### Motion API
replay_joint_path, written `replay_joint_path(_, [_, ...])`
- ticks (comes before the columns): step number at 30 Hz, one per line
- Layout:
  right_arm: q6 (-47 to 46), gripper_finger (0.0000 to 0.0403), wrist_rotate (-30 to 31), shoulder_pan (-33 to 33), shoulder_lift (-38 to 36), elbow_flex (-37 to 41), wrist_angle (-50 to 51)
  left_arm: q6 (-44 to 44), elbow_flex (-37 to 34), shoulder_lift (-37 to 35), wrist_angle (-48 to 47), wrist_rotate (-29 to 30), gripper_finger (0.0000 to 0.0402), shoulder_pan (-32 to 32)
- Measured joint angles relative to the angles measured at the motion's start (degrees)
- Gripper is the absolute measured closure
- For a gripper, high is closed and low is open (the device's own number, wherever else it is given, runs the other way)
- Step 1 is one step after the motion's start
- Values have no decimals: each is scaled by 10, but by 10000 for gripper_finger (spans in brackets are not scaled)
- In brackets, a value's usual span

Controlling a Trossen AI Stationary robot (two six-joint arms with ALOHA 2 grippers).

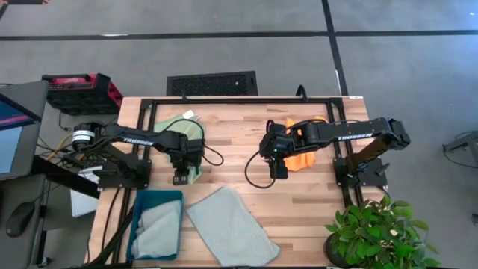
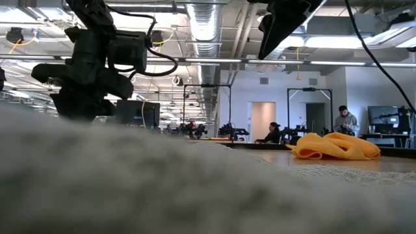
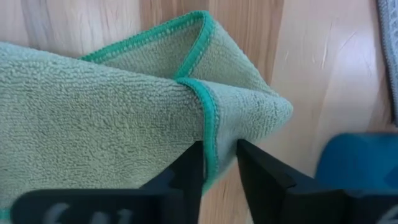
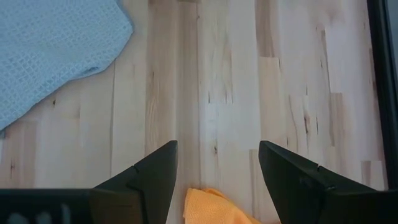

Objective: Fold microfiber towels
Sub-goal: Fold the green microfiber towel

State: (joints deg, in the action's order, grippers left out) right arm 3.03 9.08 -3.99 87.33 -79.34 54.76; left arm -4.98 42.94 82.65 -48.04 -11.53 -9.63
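The light green towel (image 1: 181, 128) lies at the table's far left, its white tag (image 1: 188, 114) at the far edge. My left gripper (image 1: 181, 178) is shut on the towel's near corner. The orange towel (image 1: 302, 153) lies crumpled at the far right, and it also shows in the low view (image 2: 337, 145). My right gripper (image 1: 278, 172) hovers open and empty just left of it, its fingers over bare wood (image 4: 214, 162). One pale grey-blue towel (image 1: 231, 228) lies flat at the near middle. Another (image 1: 157, 228) lies in the teal bin (image 1: 136, 217). My left gripper pinches the green towel's hemmed corner (image 3: 210, 134) between its two fingers, where a teal-stitched edge folds over, so more than one layer is held. The fingers point down at the table. The corner is raised off the wood; the rest of the towel trails toward the far edge.
A black frame (image 1: 246, 99) runs round the far and side edges of the table. A potted plant (image 1: 373, 232) stands at the near right corner. A red and black case (image 1: 78, 90) sits beyond the far left corner. People stand in the room behind (image 2: 344, 120).
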Motion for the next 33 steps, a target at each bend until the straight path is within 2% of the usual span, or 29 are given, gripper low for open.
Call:
replay_joint_path(4, [0, 154, 0, 0, 0, 0, -6, -5, 0, 0, 0, 0, 379, 0])
replay_joint_path(6, [0, 154, 0, 0, 0, 0, -12, -8, 2, 0, -1, 0, 394, 0])
replay_joint_path(11, [0, 154, 0, 0, 0, 0, -16, -15, 42, 0, -14, 0, 399, 0])
replay_joint_path(18, [21, 154, 0, -1, 3, 3, -57, -50, 151, 0, -99, 31, 401, 0])
replay_joint_path(24, [61, 154, -1, 0, 27, 54, -199, -57, 260, -1, -223, 95, 401, 12])
replay_joint_path(26, [85, 154, -1, 0, 44, 67, -230, -59, 292, -1, -257, 99, 401, 21])
replay_joint_path(33, [186, 154, -3, 0, 137, 66, -462, -65, 349, -1, -306, 114, 401, 70])
